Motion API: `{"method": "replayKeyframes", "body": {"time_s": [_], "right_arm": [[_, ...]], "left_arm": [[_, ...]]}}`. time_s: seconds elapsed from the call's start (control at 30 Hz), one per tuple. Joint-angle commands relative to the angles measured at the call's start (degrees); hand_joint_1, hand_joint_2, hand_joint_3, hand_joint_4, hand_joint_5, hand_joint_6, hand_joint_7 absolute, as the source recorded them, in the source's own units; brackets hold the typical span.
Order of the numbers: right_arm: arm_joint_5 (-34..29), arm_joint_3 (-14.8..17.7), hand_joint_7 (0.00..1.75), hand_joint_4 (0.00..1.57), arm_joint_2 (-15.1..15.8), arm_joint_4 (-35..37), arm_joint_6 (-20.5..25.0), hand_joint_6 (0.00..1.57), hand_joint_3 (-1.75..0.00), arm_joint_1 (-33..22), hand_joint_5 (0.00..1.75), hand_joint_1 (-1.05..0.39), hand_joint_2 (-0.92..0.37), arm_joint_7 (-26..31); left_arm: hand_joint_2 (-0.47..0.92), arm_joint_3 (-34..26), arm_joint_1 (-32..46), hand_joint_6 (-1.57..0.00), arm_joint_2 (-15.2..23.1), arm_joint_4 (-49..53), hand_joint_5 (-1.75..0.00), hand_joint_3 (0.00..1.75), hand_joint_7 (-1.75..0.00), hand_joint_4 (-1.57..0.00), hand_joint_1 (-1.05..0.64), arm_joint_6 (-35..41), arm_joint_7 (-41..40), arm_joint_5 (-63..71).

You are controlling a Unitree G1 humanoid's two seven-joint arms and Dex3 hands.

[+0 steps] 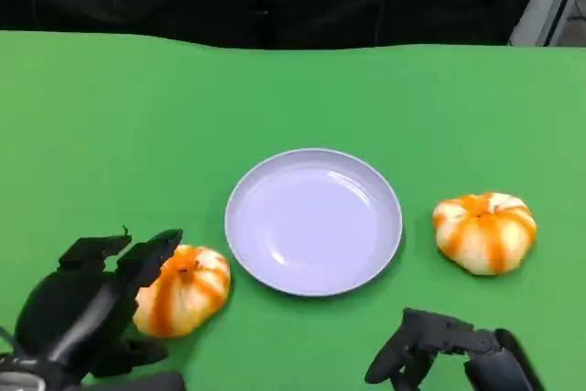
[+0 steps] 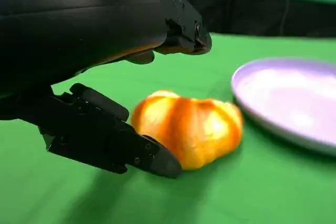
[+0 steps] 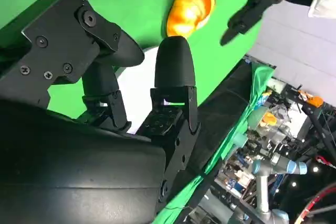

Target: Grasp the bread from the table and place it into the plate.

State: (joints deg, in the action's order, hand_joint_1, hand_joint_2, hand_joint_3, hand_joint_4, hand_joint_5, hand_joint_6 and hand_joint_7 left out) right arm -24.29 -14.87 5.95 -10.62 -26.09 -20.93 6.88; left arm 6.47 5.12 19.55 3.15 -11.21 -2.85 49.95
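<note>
Item: bread [image 1: 183, 288], orange-striped bun, on the green surface [image 1: 110, 135] just left of the plate [image 1: 313, 222], apart from its rim. Not yet lifted; its underside rests on the cloth in the left wrist view.

Item: left robot hand [image 1: 96, 304], at the bun's left side. Fingers spread wide around it: upper fingers [image 2: 181, 30] arch over the top without clear contact, the lower one [image 2: 121, 148] lies along the surface at the bun's base. Judged a pre-grasp bracket, set so that closing will pinch the bun from above and below. Nothing held.

Item: plate, pale lilac, shallow, centre of the surface, nothing in it. Placed between the two buns, so either arm has a short carry.

Item: second bun [image 1: 485, 231], right of the plate, well apart from either hand.

Item: right robot hand [image 1: 439, 350], low at the near edge, fingers apart, holding nothing; judged parked clear of the left arm's path.
</note>
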Motion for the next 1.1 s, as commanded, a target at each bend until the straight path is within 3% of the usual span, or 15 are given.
{"method": "replayKeyframes", "body": {"time_s": [0.03,0.33,0.7,0.77,0.8,0.83,0.9,0.93,0.97,1.0,1.03,1.07,1.1], "right_arm": [[0.1,1.0,1.14,0.79,1.1,0.3,-1.2,0.86,-1.25,-0.4,1.51,-0.03,-0.31,0.5],[0.1,0.5,1.14,0.78,0.8,-0.1,-1.2,0.85,-1.24,-1.1,1.52,-0.05,-0.32,0.3],[-1.0,-0.3,1.14,0.78,-0.2,-1.8,-0.1,0.86,-1.24,-2.0,1.52,-0.05,-0.33,0.6],[-1.1,-0.3,1.14,0.78,-0.3,-2.2,0.0,0.86,-1.25,-2.3,1.51,-0.03,-0.32,0.6],[-1.2,-0.3,1.14,0.78,-0.3,-2.6,0.2,0.86,-1.26,-2.5,1.51,-0.03,-0.32,0.5],[-1.2,-0.3,1.14,0.78,-0.3,-2.8,0.4,0.86,-1.26,-2.6,1.51,-0.03,-0.31,0.4],[-1.1,-0.3,1.14,0.78,-0.2,-3.1,0.6,0.86,-1.26,-2.7,1.51,-0.03,-0.31,0.3],[-1.1,-0.3,1.14,0.78,-0.2,-3.1,0.5,0.86,-1.27,-2.7,1.51,-0.03,-0.31,0.3],[-1.1,-0.3,1.14,0.78,-0.2,-3.1,0.5,0.86,-1.27,-2.7,1.51,-0.03,-0.31,0.4],[-1.1,-0.3,1.14,0.78,-0.2,-3.1,0.5,0.86,-1.27,-2.7,1.51,-0.03,-0.31,0.4],[-1.0,-0.4,1.14,0.78,-0.2,-3.1,0.5,0.86,-1.28,-2.7,1.51,-0.03,-0.31,0.4],[-0.9,-0.4,1.14,0.79,-0.2,-3.2,0.5,0.86,-1.28,-2.8,1.51,-0.03,-0.30,0.4],[-0.7,-0.4,1.15,0.79,-0.3,-3.2,0.5,0.86,-1.28,-2.7,1.51,-0.03,-0.30,0.3]], "left_arm": [[0.87,3.2,-1.4,-0.19,1.4,-0.8,-0.42,0.00,0.00,-0.04,-0.51,5.6,2.9,2.5],[0.91,9.1,-6.3,-0.20,1.6,2.2,-0.35,0.01,0.00,-0.13,-0.56,11.1,5.0,4.2],[0.92,15.0,-13.5,-0.20,-1.7,13.2,-0.27,0.02,0.00,-0.18,-0.56,16.4,4.7,2.8],[0.92,15.0,-13.8,-0.30,-1.8,15.4,-0.28,0.02,-0.03,-0.30,-0.41,14.1,1.9,1.0],[0.92,14.7,-13.8,-0.43,-1.8,16.7,-0.32,0.01,-0.06,-0.47,-0.29,12.0,-0.1,-0.5],[0.92,14.5,-13.8,-0.55,-1.8,17.7,-0.41,0.02,-0.08,-0.60,-0.21,10.0,-2.1,-1.8],[0.92,14.6,-14.0,-0.74,-1.5,19.1,-0.78,0.05,-0.05,-0.62,-0.14,7.9,-4.5,-3.2],[0.92,14.4,-14.0,-0.90,-1.2,20.2,-0.94,0.09,-0.10,-0.70,-0.13,5.4,-7.3,-3.8],[0.84,14.3,-14.0,-1.08,-1.0,21.0,-1.27,0.34,-0.30,-0.81,-0.14,3.4,-9.7,-4.4],[0.70,14.3,-14.1,-1.11,-0.8,21.8,-1.50,0.66,-0.56,-0.84,-0.14,1.9,-11.5,-4.7],[0.58,14.1,-14.0,-1.04,-0.6,22.3,-1.65,0.92,-0.88,-0.86,-0.14,0.0,-13.9,-5.2],[0.51,13.9,-13.9,-0.92,-0.5,22.6,-1.69,1.04,-1.20,-0.87,-0.13,-1.4,-15.7,-5.6],[0.47,13.7,-13.9,-0.84,-0.4,22.8,-1.72,1.11,-1.40,-0.88,-0.13,-2.7,-17.5,-5.9]]}}
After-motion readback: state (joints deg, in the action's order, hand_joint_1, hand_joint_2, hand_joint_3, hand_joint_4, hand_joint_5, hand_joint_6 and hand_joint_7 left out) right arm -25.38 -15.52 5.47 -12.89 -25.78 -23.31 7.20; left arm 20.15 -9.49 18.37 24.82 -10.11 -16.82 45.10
